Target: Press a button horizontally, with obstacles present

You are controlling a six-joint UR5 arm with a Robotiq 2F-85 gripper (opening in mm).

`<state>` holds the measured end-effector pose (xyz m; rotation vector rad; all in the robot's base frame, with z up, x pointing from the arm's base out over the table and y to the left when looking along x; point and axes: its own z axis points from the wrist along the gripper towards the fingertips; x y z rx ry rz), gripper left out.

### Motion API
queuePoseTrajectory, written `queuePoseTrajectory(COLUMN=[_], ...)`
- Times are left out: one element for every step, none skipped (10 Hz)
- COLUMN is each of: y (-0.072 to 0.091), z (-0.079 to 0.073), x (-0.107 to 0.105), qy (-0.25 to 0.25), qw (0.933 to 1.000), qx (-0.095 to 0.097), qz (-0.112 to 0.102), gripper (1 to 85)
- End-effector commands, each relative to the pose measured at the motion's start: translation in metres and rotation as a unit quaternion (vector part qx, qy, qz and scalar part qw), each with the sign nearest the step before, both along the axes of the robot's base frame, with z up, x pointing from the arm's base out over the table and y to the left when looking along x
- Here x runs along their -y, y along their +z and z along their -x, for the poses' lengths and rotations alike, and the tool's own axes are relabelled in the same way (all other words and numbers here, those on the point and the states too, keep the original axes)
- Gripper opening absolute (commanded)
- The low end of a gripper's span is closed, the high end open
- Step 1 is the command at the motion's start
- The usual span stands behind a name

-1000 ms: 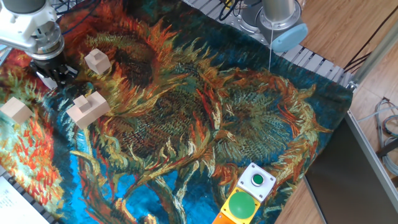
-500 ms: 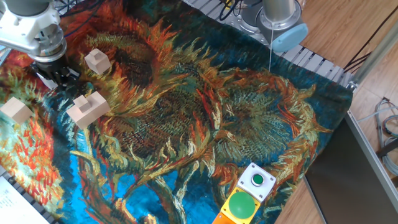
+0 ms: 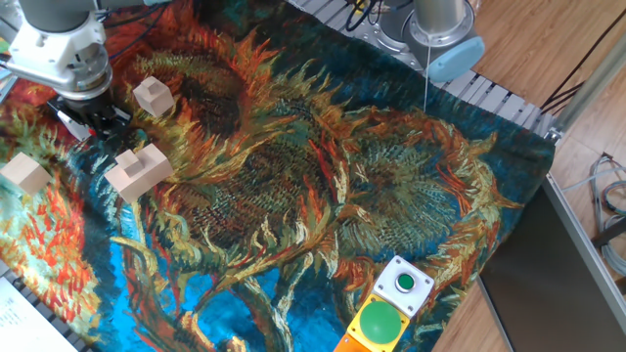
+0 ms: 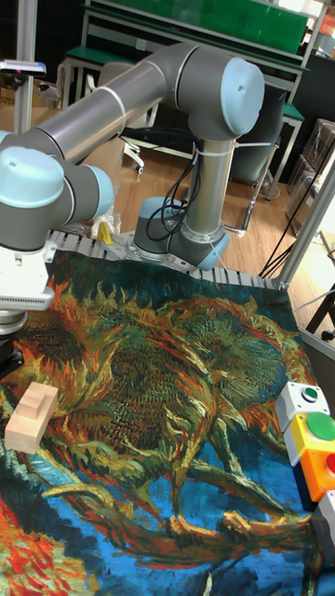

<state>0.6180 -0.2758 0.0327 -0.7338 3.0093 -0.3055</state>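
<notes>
Black gripper (image 3: 93, 119) low among 3 wooden blocks (image 3: 138, 172); finger gap unclear.

Counts on the sunflower-print cloth

Three pale unpainted wooden blocks show in the fixed view: two small cubes (image 3: 154, 96) (image 3: 26, 173) and one larger notched, stepped piece (image 3: 138, 170). One white box with a small green button (image 3: 405, 285) sits beside one yellow box with a large green dome (image 3: 381, 323). One grey robot arm (image 4: 140, 88) is present.
</notes>
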Motion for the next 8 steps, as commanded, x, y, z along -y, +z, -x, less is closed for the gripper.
queuePoseTrajectory(y=[-0.006,-0.005,-0.0047,-0.0044,-0.002,0.0009,0.0021,0.0032], z=[0.0055,0.0062,0.0063,0.0055,0.0056,0.0039,0.0024,0.0017], x=[0.0151,0.0185,0.0184,0.0181,0.0193,0.0202,0.0171,0.0144], qy=[0.014,0.016,0.017,0.017,0.017,0.02,0.021,0.02], qw=[0.9998,0.9997,0.9997,0.9997,0.9994,0.9989,0.9989,0.999], qx=[-0.001,-0.002,-0.002,-0.001,-0.002,0.0,0.001,0.001], qz=[0.012,0.018,0.018,0.018,0.03,0.042,0.041,0.04], gripper=[1.3,1.3,1.3,1.3,1.3,1.3,1.3,1.3])
